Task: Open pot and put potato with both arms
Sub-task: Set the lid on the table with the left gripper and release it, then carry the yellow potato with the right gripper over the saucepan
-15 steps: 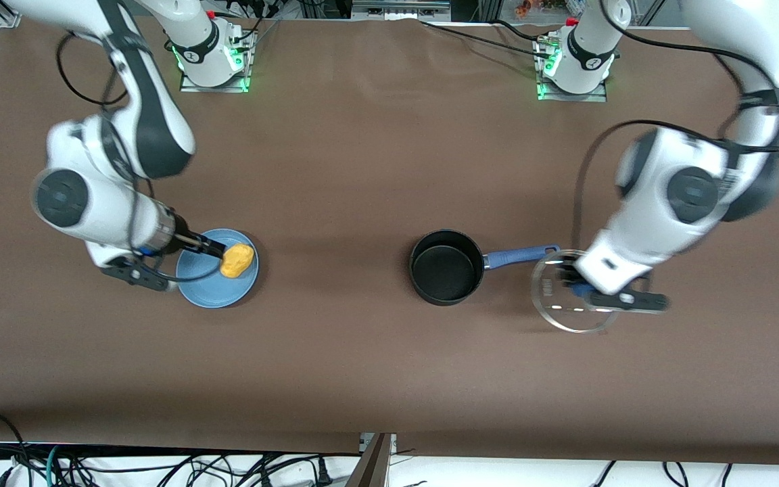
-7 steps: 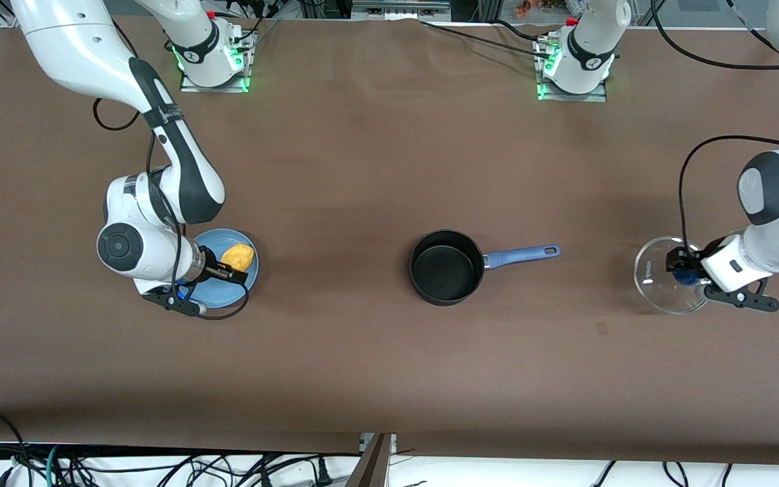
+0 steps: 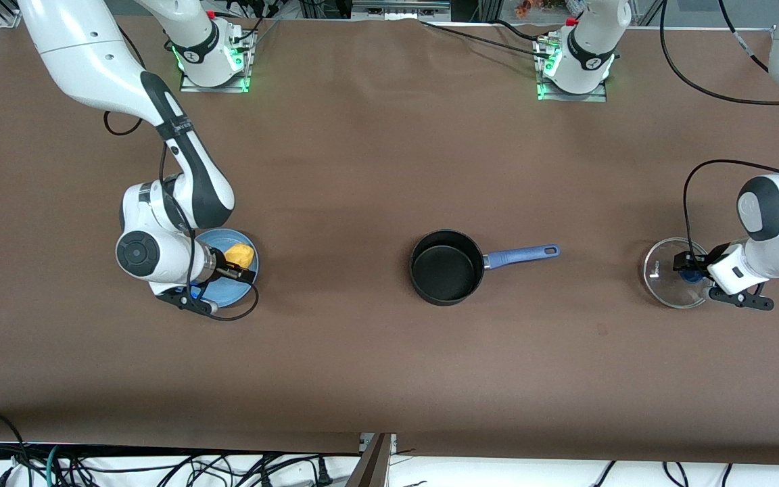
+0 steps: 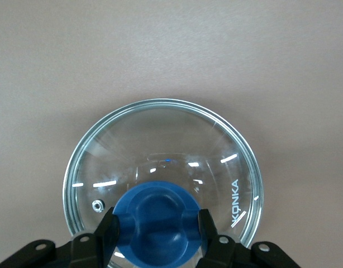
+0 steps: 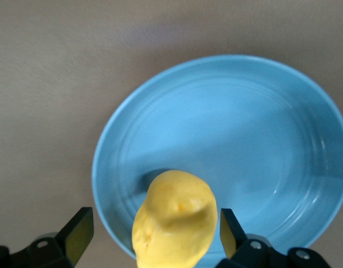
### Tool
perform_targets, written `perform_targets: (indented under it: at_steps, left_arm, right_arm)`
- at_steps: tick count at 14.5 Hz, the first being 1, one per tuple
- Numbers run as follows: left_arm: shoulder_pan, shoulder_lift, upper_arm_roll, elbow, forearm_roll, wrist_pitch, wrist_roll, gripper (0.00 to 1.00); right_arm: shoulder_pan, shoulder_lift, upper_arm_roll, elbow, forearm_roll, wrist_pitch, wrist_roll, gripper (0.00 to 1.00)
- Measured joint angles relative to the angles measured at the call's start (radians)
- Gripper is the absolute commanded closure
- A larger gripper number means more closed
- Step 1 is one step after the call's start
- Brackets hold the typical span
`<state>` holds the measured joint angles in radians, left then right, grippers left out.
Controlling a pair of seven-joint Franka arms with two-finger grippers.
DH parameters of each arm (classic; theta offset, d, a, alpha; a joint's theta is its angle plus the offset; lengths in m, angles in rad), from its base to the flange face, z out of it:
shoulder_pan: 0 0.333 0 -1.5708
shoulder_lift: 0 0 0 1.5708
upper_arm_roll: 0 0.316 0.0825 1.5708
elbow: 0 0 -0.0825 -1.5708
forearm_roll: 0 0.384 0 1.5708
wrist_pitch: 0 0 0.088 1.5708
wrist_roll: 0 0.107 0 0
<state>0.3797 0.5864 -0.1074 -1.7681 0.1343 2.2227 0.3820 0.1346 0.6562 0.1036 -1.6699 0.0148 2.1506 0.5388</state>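
The black pot stands open in the middle of the table, its blue handle pointing toward the left arm's end. My left gripper is shut on the blue knob of the glass lid, low at the left arm's end of the table. In the left wrist view the gripper shows with a finger on each side of the knob. The yellow potato lies on the light-blue plate. My right gripper is open, one finger on each side of the potato with gaps, over the plate.
The brown table cover is bare between the plate and the pot. The two arm bases stand at the edge farthest from the front camera. Cables hang below the nearest edge.
My left gripper has carried the lid from beside the pot handle's end out toward the left arm's end and lower. My right gripper has settled lower around the potato on the plate.
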Motion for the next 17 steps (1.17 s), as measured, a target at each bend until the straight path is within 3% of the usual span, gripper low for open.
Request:
perform_targets:
  at_steps: [3,4,5,6,10,11,14,17]
  left_arm:
    - [0.011,0.004,0.0,-0.035,0.0,0.054,0.0,0.5]
    - [0.012,0.003,0.0,-0.038,0.0,0.057,0.0,0.45]
    - [0.012,0.003,0.0,-0.039,0.0,0.058,0.0,0.28]
    - [0.012,0.003,0.0,-0.039,0.0,0.058,0.0,0.0]
    - [0.012,-0.017,0.0,-0.013,-0.009,0.041,-0.001,0.0]
    - [0.011,-0.04,-0.001,0.014,-0.038,0.004,-0.001,0.0]
    - [-0.021,-0.163,-0.013,0.098,-0.093,-0.194,-0.005,0.0]
    - [-0.115,-0.312,-0.015,0.163,-0.098,-0.433,-0.161,0.0]
  right_arm:
    - [-0.001,0.008,0.0,-0.017,0.0,0.017,0.0,0.02]
    - [-0.002,0.008,0.0,-0.028,0.0,0.033,0.0,0.07]
    - [-0.002,0.008,0.0,-0.041,0.0,0.049,0.0,0.13]
    - [-0.002,0.008,0.0,-0.052,0.0,0.063,0.0,0.22]
    - [-0.002,0.005,0.0,-0.062,0.0,0.076,0.0,0.7]
    - [-0.002,0.003,0.0,-0.061,0.0,0.077,0.0,0.75]
    - [0.001,-0.008,0.02,-0.035,0.009,0.062,0.026,0.75]
    - [0.028,-0.022,0.111,0.02,0.019,0.03,0.249,0.75]
